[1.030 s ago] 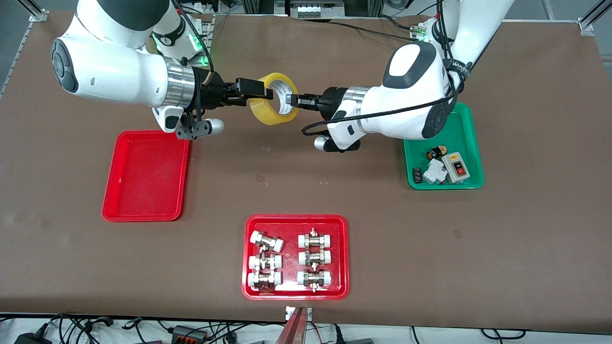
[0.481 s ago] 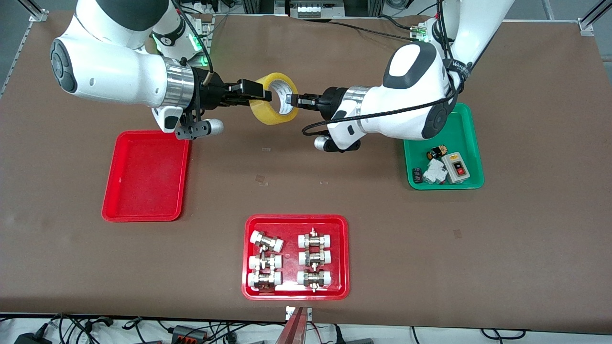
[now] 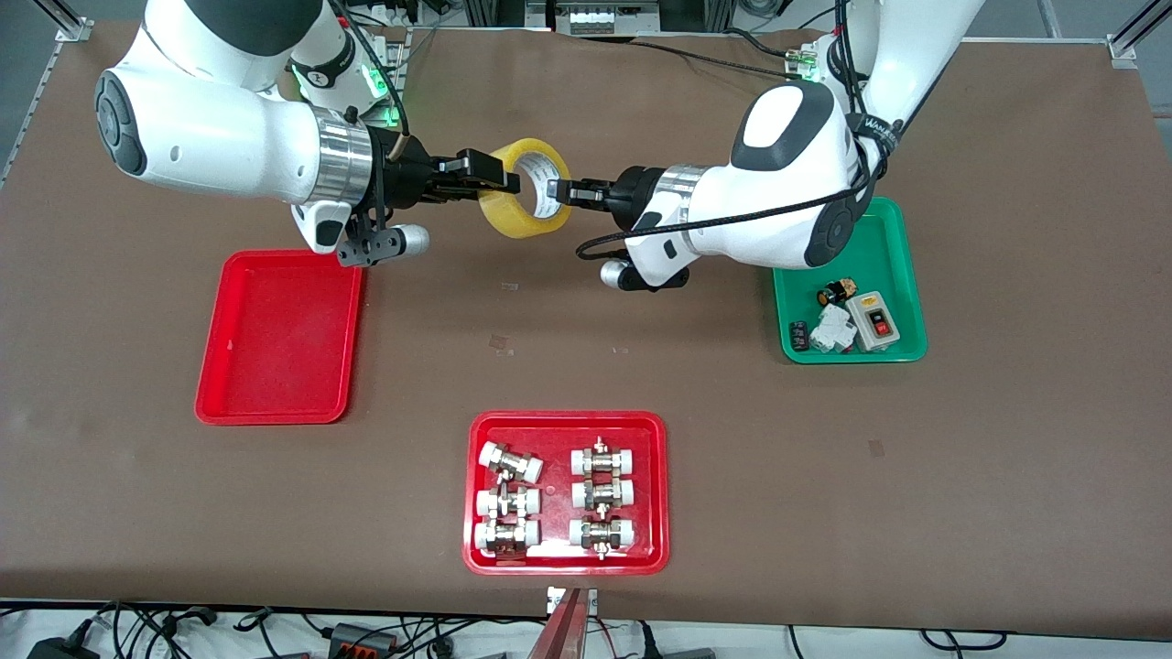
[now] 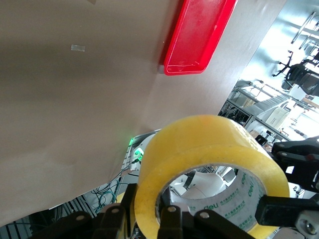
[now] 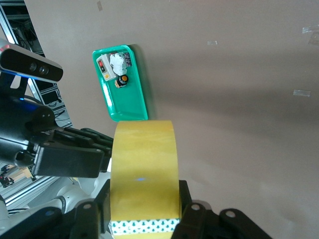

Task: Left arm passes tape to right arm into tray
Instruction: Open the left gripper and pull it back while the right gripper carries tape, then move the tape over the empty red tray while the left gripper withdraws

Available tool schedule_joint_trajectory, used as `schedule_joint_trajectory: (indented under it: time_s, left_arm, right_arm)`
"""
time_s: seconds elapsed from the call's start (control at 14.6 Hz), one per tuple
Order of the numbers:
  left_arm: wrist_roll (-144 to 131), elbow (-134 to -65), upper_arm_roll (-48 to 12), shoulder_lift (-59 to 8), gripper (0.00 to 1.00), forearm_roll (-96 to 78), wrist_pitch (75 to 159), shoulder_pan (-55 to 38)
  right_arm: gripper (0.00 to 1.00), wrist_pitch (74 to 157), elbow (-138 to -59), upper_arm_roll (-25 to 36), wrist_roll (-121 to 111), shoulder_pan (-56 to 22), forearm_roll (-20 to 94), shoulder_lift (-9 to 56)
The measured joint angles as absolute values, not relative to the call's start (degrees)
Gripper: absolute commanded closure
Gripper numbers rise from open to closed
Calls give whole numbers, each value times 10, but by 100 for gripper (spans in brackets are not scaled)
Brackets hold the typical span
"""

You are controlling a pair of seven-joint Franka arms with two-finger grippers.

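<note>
Upper centre, tape point(image 3: 524, 188) hangs over the counter, pinched by both left gripper point(image 3: 560, 191) and right gripper point(image 3: 494, 176) jaws; tray point(image 3: 279, 339) lies lower left.

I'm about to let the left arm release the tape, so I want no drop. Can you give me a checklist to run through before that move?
1. Right gripper shut on the tape: ok, its fingers clamp the roll's wall.
2. Left gripper shut on the tape as well: ok, so both hold the roll.
3. Tape clear of the table: ok, it hangs in the air between the arms.
4. Red tray ready to take it: ok, nothing lies in it.
5. How firmly the right gripper grips: cannot tell.
6. Green tray and the tray of fittings out of the path: ok.
</note>
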State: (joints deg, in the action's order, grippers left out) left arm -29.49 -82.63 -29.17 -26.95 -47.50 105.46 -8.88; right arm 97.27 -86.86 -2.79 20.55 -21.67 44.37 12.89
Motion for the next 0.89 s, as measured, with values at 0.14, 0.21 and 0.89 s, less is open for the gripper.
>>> schedule_joint_trajectory:
  time_s: [0.14,0.21,0.89]
  left_arm:
    - [-295,-823,-292,-267,0,-476,1044,-85]
    - [-295,-821,-292,-264,0,-476,1035,-77]
    - [-174,-820,-289,-252,0,-187,852,84]
  right_arm:
    - [61,973,-869,-29,203,-217,441,132]
    - [61,973,-869,-27,199,-217,440,133]
    - [61,931,-895,-8,18,-53,422,229]
